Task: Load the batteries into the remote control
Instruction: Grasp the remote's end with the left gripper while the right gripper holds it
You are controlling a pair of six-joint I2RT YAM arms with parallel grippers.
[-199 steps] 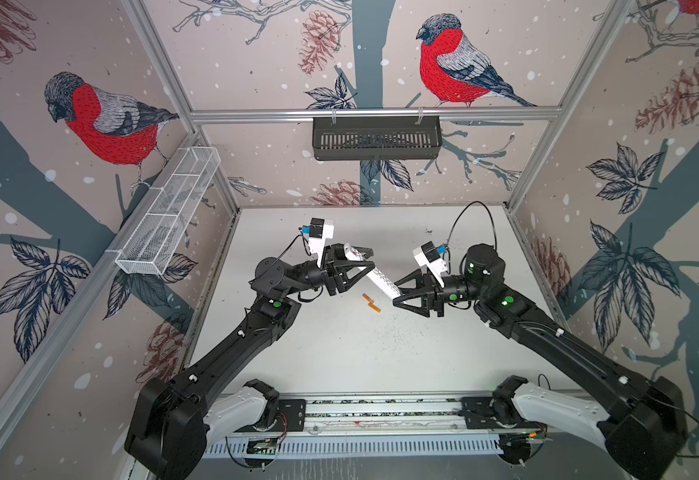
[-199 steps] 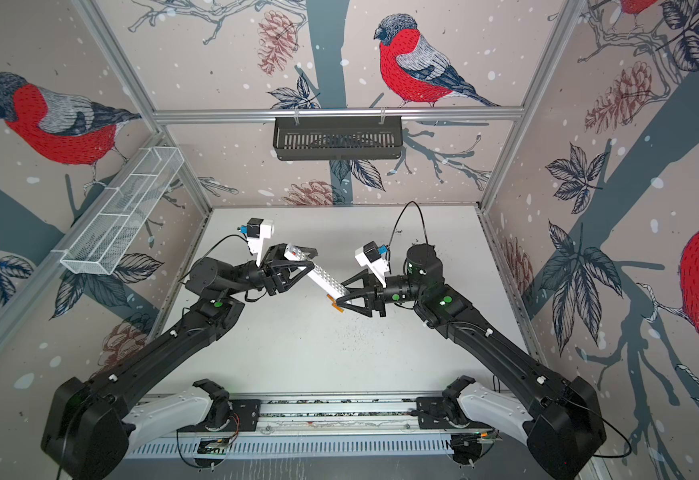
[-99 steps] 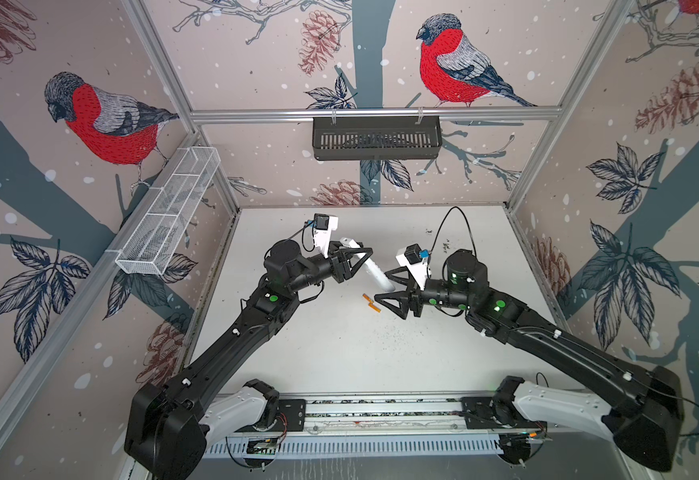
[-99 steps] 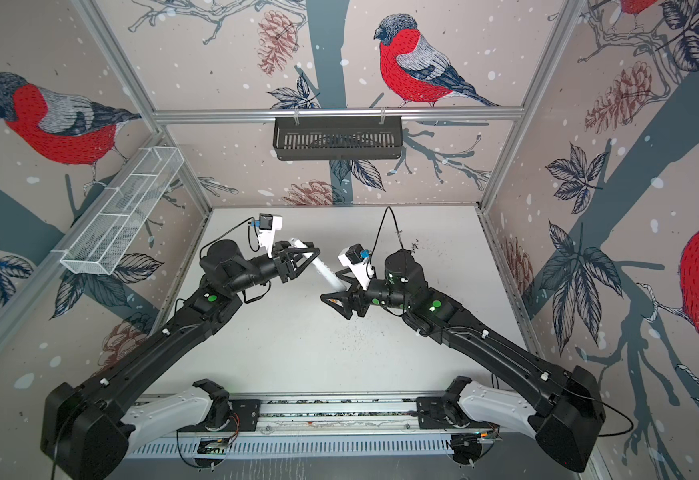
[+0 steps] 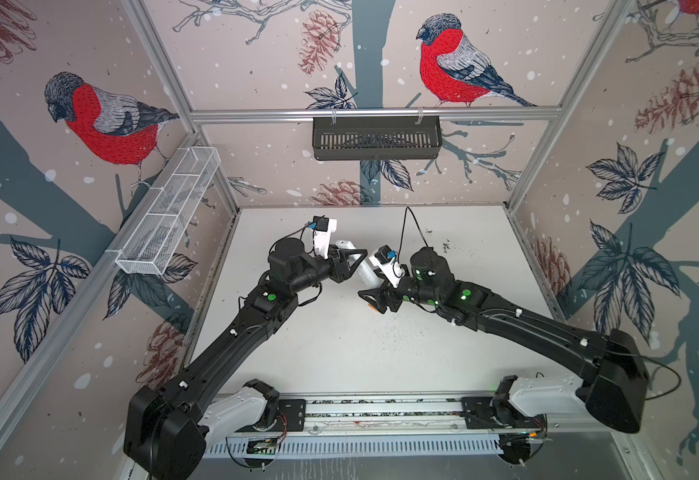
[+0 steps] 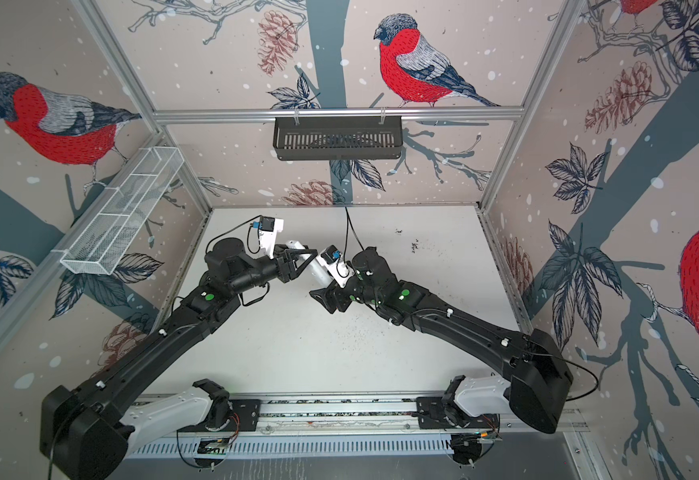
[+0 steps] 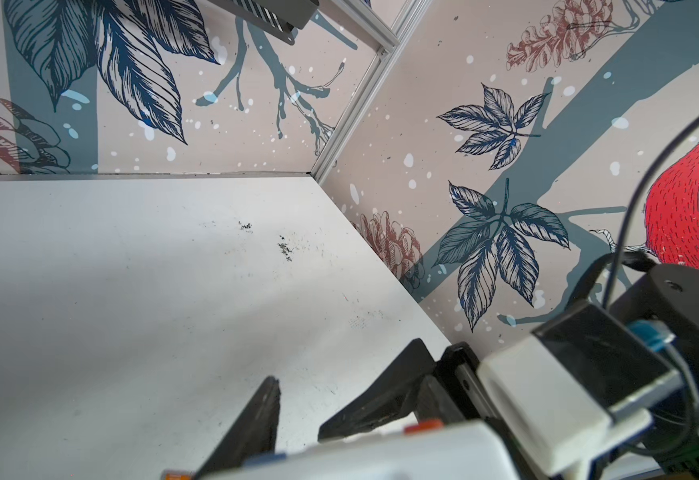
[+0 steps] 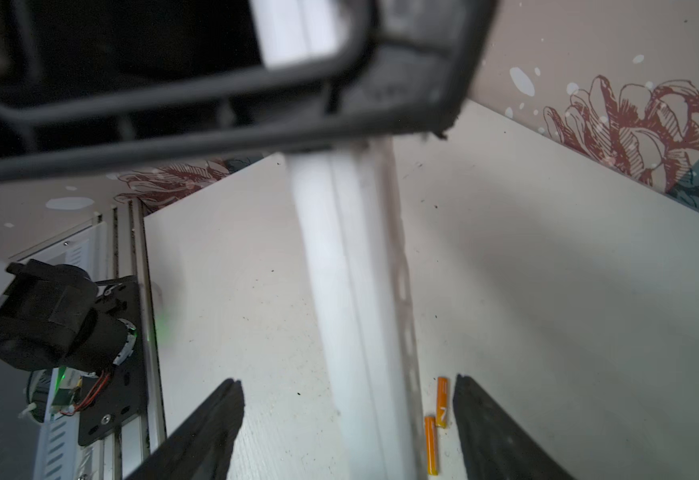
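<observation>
While the left fingers (image 8: 401, 91) clenched the remote (image 8: 352, 291) aloft over mid-desk (image 5: 339, 353), the right fingers (image 8: 501, 436) hung spread wide, grasping nothing, well above two batteries (image 8: 441, 401) lying on the desk.

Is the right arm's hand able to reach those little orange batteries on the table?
Probably yes. The open right hand is well above the table, but the batteries lie below its fingers. The remote in the left hand crosses between those fingers, though, and may get in the way.
</observation>
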